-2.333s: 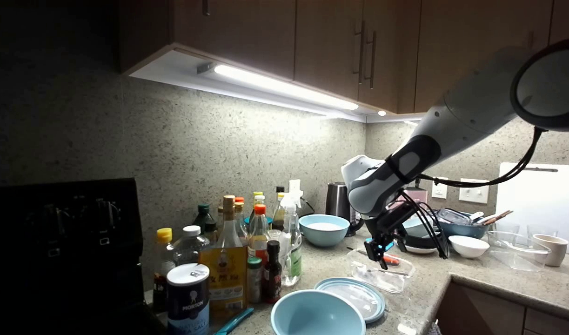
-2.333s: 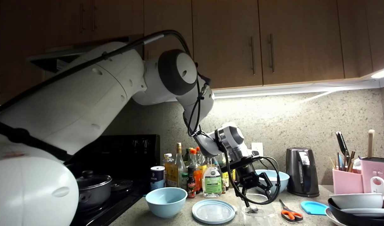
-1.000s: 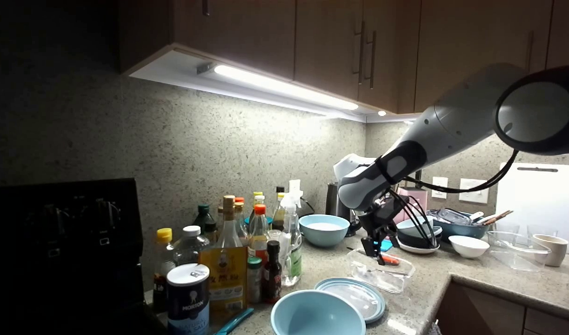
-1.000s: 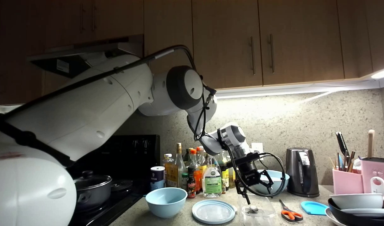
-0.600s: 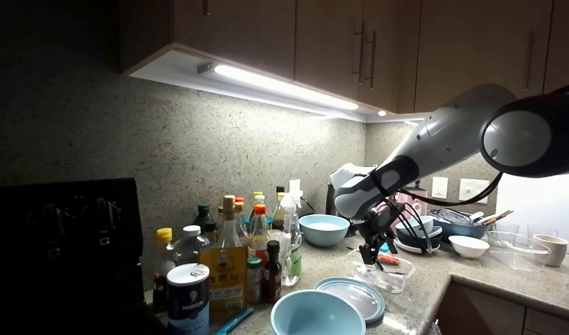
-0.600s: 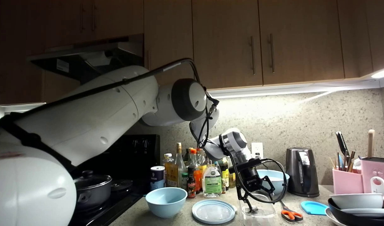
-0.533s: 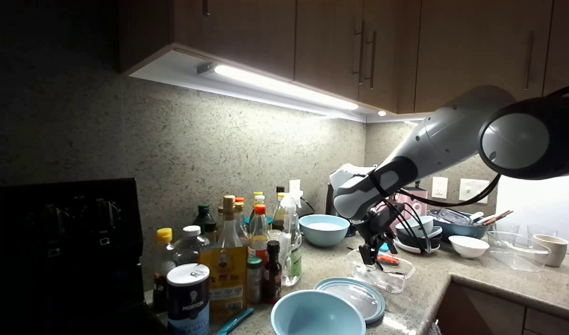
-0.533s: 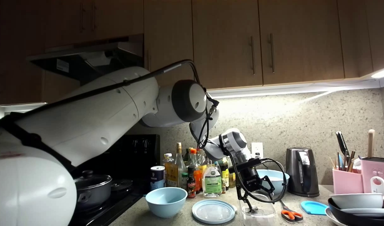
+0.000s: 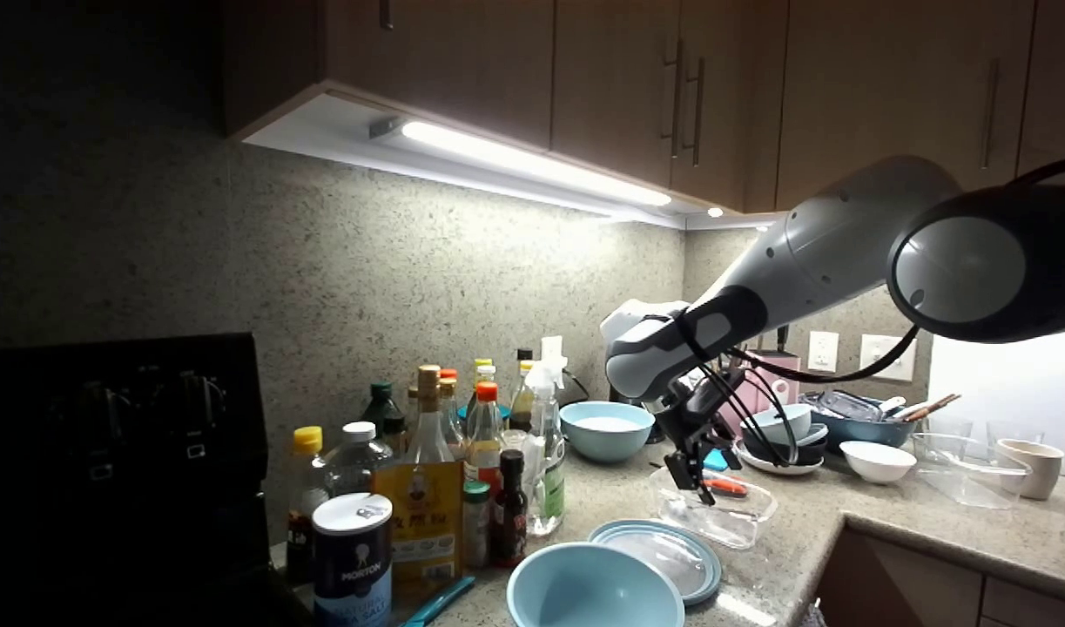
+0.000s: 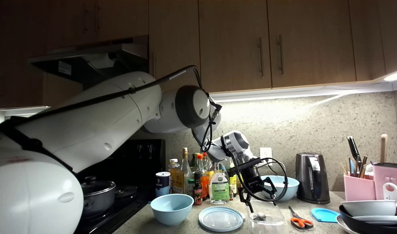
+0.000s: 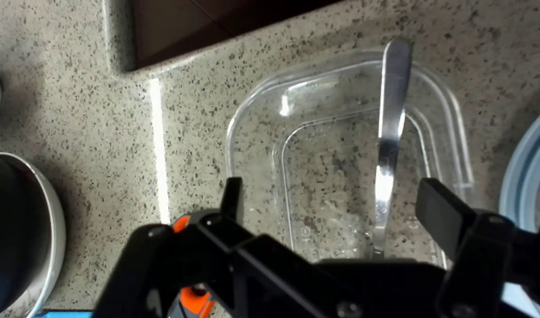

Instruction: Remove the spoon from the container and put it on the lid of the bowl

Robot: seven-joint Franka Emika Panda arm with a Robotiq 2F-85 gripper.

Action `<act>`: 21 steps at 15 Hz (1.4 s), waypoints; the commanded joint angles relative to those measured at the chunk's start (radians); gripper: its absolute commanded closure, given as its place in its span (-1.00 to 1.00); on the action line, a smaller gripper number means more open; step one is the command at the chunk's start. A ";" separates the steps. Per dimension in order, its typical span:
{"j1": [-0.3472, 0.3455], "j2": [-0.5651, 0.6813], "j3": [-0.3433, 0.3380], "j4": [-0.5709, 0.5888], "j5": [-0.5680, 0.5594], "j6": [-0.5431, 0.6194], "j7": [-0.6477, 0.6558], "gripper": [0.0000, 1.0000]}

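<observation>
The hand (image 11: pixel 334 201) stands over the clear container (image 11: pixel 261 115), fingers spread wide — holding nothing. The spoon (image 11: pixel 388 145) lies in the container; the wrist view shows its handle crossing the rim, lower end hidden. Both exterior views show the lid (image 10: pixel 221 219) just beside. In an exterior view the salt canister (image 9: pixel 352 557) reads "MORTON".

Wrist view: lower end of spoon (image 11: pixel 391 97) hidden behind jaws, likewise lower side of container (image 11: pixel 263 128); lid (image 11: pixel 519 176) cut by right edge, black dish (image 11: pixel 13 229) by left; scissors (image 11: pixel 194 302) mostly covered. In both exterior views: spoon too small to make out, arm (image 10: pixel 88 130) cut by side edge, rear bottles (image 9: pixel 381 407) partly hidden.
</observation>
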 commanded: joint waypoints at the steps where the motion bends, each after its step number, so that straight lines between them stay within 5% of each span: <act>1: 0.009 -0.035 0.012 -0.022 0.025 -0.063 -0.016 -1.00; 13: -0.098 0.077 0.060 0.132 0.176 -0.268 -0.187 -1.00; 16: -0.127 0.117 0.061 0.192 0.212 -0.324 -0.187 -0.33; 21: -0.161 0.177 0.061 0.288 0.255 -0.398 -0.174 0.33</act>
